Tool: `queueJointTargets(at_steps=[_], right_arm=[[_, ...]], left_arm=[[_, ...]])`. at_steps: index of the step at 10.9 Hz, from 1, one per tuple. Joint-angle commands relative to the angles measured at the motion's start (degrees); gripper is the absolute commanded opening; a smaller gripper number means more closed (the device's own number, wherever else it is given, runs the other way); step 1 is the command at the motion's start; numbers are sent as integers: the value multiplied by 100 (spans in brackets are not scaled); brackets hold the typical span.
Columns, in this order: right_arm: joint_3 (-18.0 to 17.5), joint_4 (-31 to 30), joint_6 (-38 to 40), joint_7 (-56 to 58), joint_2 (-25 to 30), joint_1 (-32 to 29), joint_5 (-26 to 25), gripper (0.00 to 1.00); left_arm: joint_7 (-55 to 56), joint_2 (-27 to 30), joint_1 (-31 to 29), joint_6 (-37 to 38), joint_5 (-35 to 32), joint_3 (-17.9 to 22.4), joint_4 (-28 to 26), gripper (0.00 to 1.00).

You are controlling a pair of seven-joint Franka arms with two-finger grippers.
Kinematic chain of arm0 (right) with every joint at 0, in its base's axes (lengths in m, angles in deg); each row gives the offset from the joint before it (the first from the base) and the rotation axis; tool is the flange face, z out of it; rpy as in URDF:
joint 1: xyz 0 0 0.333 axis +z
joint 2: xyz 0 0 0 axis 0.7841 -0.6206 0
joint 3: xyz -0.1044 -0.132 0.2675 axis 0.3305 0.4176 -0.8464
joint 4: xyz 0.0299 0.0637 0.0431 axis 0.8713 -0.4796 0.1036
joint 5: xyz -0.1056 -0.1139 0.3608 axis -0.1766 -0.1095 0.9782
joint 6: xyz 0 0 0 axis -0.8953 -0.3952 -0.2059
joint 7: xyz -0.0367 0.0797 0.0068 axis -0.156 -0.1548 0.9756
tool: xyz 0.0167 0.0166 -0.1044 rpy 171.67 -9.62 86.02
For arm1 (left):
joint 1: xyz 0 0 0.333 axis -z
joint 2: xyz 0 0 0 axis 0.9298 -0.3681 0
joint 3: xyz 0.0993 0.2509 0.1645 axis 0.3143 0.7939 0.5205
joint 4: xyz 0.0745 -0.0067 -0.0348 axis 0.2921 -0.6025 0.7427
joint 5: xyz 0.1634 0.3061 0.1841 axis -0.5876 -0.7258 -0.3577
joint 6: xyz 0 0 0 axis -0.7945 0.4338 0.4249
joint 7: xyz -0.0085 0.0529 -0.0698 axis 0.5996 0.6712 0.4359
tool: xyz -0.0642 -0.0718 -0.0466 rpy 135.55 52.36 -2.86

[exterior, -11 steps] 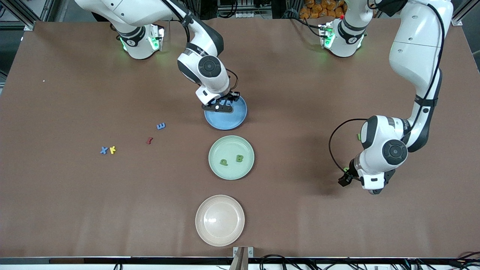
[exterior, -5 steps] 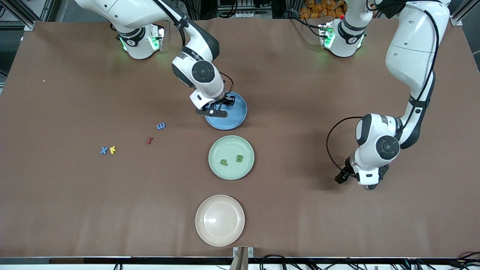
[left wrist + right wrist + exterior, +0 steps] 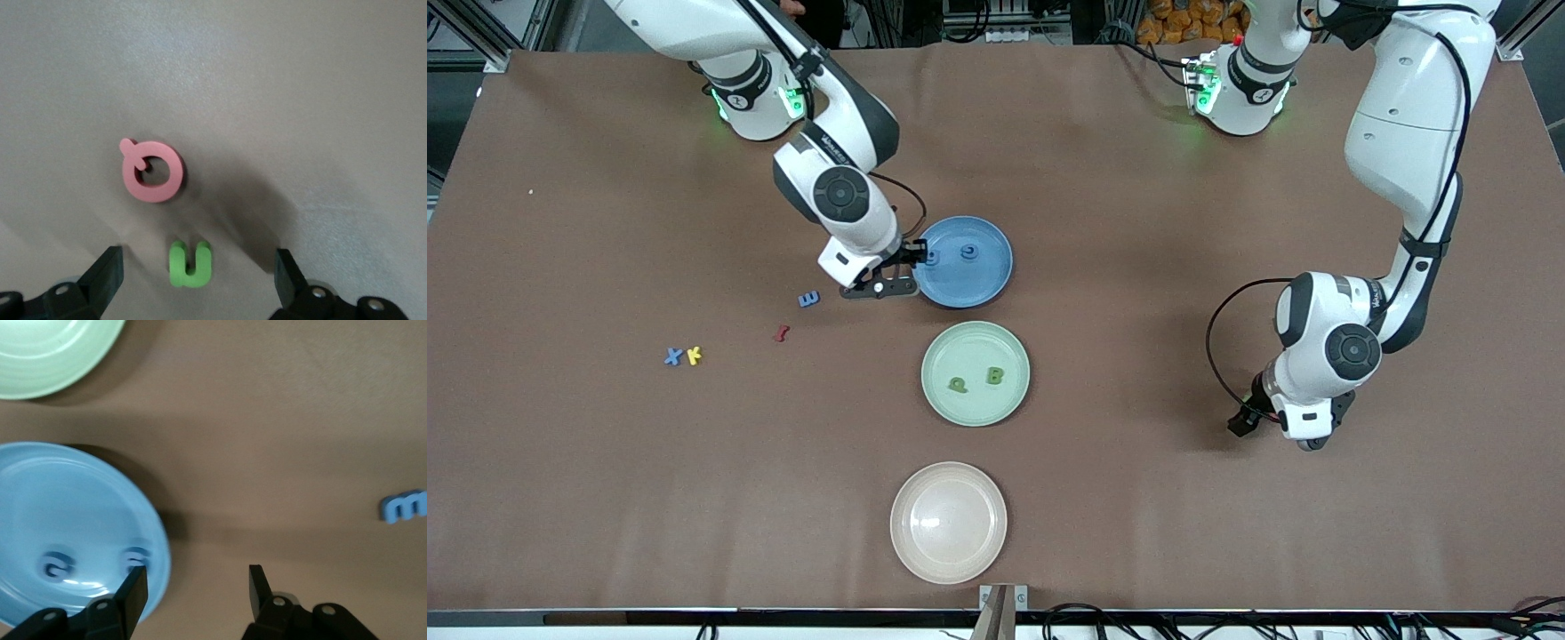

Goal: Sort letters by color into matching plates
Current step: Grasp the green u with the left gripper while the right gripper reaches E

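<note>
The right claw [image 3: 895, 277] hung empty, fingers parted, over the blue plate's [image 3: 983, 280] rim — two blue letters [image 3: 967, 253] lay in that plate. The left claw [image 3: 193, 283] stood wide over a green U [image 3: 189, 264] and pink Q [image 3: 153, 171] on the counter [image 3: 1227, 533]. Two green letters [image 3: 993, 375] sat in the green plate [image 3: 960, 409].

A wide brown table [image 3: 1138, 498] fills almost the whole front view, its matte covering catching soft light in faint streaks near the edge closest to the camera. Past the farthest edge, metal framing [image 3: 480, 36] and dark cabling [image 3: 996, 18], plus what may be a crate of orange items [image 3: 1192, 18]. Black cables [image 3: 1138, 615] run below the nearest edge.
</note>
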Motion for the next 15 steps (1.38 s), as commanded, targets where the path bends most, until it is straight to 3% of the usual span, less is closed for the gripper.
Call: queueJointTargets(at_steps=[1, 2, 3, 6, 10, 15], right_arm=[[2, -373, -43, 1028, 294, -382, -206, 73], [2, -452, -52, 1197, 355, -506, -399, 73], [2, -584, -52, 1451, 460, -655, -523, 73], [361, -821, -157, 2296, 566, -814, -550, 73], [810, -1287, -965, 2832, 487, -832, -665, 76], [1012, -1551, -1660, 2842, 224, -797, -831, 77]], left_arm=[[107, 34, -20, -88, -90, -9, -69, 96], [116, 34, -37, -88, -90, -18, -69, 13], [108, 34, -46, -88, -90, -18, -104, 0], [107, 43, -37, -88, -90, -18, -104, 0], [142, 192, 50, -88, -63, -70, 27, 0], [1081, 192, 1172, -88, -20, -114, 449, 0]])
